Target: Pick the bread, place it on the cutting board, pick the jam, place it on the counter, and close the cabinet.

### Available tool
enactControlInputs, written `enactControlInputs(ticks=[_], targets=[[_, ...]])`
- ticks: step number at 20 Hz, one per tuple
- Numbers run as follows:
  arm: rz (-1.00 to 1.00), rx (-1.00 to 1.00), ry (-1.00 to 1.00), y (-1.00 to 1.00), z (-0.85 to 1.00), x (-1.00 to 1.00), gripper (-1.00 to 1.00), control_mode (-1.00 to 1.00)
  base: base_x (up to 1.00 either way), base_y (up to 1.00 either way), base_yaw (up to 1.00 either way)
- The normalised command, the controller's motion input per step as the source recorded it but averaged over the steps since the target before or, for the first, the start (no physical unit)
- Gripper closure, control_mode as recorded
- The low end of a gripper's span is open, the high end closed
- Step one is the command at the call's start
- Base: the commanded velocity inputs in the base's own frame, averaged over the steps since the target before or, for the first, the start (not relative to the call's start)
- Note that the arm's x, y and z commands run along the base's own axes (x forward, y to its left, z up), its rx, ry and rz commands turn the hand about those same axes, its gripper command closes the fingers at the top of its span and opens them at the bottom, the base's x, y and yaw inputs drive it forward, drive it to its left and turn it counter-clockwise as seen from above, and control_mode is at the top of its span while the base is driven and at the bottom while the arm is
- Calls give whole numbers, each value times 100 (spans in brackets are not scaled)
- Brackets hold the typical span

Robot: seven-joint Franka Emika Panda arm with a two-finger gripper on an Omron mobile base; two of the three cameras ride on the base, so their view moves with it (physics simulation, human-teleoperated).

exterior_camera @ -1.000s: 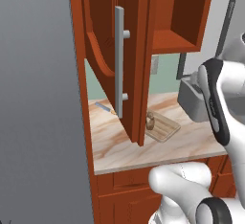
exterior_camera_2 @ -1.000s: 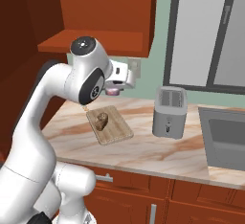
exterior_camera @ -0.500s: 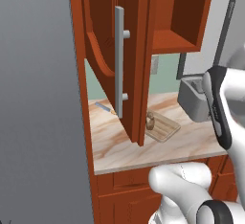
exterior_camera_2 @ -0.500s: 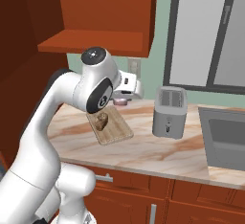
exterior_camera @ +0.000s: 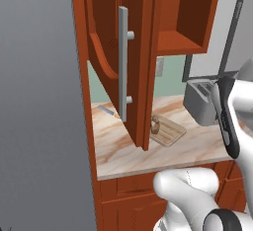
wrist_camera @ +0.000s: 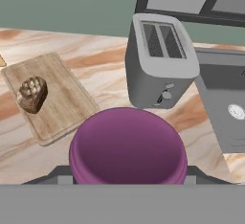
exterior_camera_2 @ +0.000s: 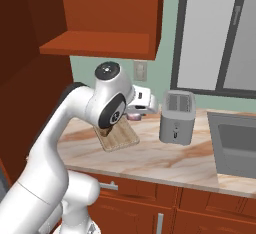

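Tool [wrist_camera: 127, 182] grips purple-lidded jam jar [wrist_camera: 128, 146] above table [wrist_camera: 110, 70]. Bread [wrist_camera: 32, 94] stands on cutting board [wrist_camera: 57, 98], toaster [wrist_camera: 160, 60] beside it. Cabinet door [exterior_camera: 123, 62] open.

one bread [wrist_camera: 32, 94], one cutting board [wrist_camera: 57, 101], one purple-lidded jam jar [wrist_camera: 128, 146], one toaster [wrist_camera: 160, 60]

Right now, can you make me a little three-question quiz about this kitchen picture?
1. True or false: the bread is on the cutting board.
2. What stands right of the board on the counter: A a kettle, B a toaster, C a bowl?
3. Fill in: the cabinet door is ____.

Key: 1 true. 2 B. 3 open. Bonus fact: the gripper carries a purple-lidded jam above the counter.
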Motion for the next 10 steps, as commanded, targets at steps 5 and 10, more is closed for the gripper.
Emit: enactControlInputs(ticks=[5, 10], targets=[[-2, -3, 1, -17, -36, 0, 100, -100, 0, 0, 0], [-2, -3, 1, -14, -35, 0, 100, -100, 0, 0, 0]])
